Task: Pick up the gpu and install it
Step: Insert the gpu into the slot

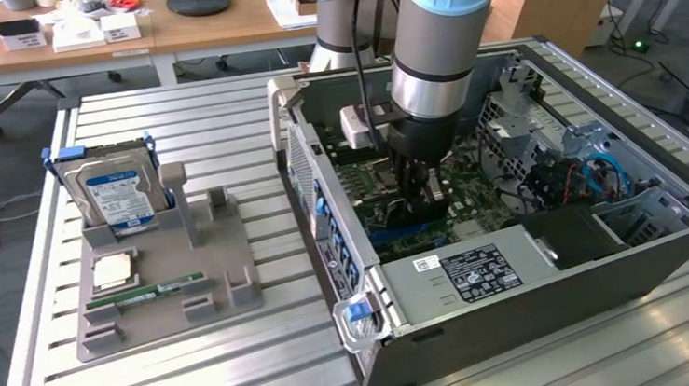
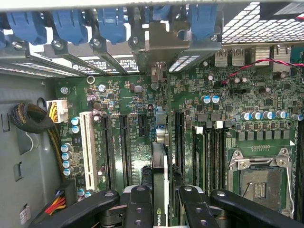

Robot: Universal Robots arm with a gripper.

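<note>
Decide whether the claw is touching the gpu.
Touching. The wrist view shows the claw with its fingers pressed against both faces of the gpu, edge-on over the motherboard.

Soft, even light fills the exterior view. The table (image 1: 663,338) slats glare pale at 5 o'clock, and the arm (image 1: 433,63) shadows the inside of the computer case (image 1: 556,324) at centre. In the wrist view the grille (image 2: 242,23) at 1 o'clock is blown out white, and the case wall (image 2: 23,156) at 8 o'clock is dim. At 6 o'clock the gripper (image 2: 161,192) fingers (image 2: 138,206) and the gpu (image 2: 159,164) edge look dark and blurred.
</note>
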